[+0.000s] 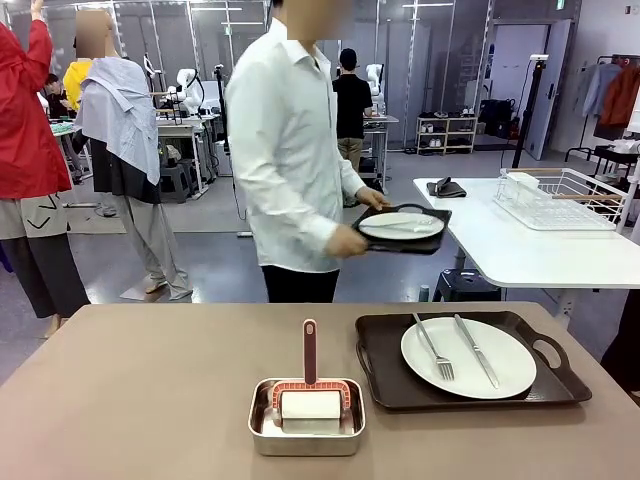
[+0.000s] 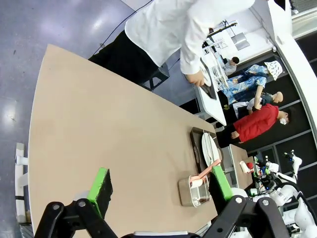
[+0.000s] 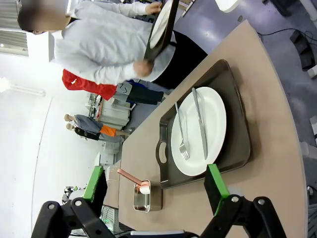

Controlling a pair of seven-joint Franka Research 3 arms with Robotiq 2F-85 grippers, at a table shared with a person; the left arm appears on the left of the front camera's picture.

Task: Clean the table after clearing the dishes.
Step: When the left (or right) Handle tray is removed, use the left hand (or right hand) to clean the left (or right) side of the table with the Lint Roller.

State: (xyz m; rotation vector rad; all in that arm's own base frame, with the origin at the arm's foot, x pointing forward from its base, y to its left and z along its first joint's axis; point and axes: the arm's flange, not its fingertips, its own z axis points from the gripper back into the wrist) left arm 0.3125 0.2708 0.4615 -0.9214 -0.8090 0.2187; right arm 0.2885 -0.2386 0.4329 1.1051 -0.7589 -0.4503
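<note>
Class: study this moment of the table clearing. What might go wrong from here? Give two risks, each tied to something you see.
1. The fork and knife lie loose on the plate on the dark tray; tipped while lifted, they may slide off.
2. That tray sits on the table, beside the steel pan holding the red-handled tool; wiping now would likely hit it.

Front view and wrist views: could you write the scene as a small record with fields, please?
table: brown, partly cleared
tray: dark, on table, holds white plate, fork, knife
second tray: carried with second plate by the person, near white table
steel pan: on table, red-handled tool inside
left claw: open, empty
right claw: open, empty
</note>
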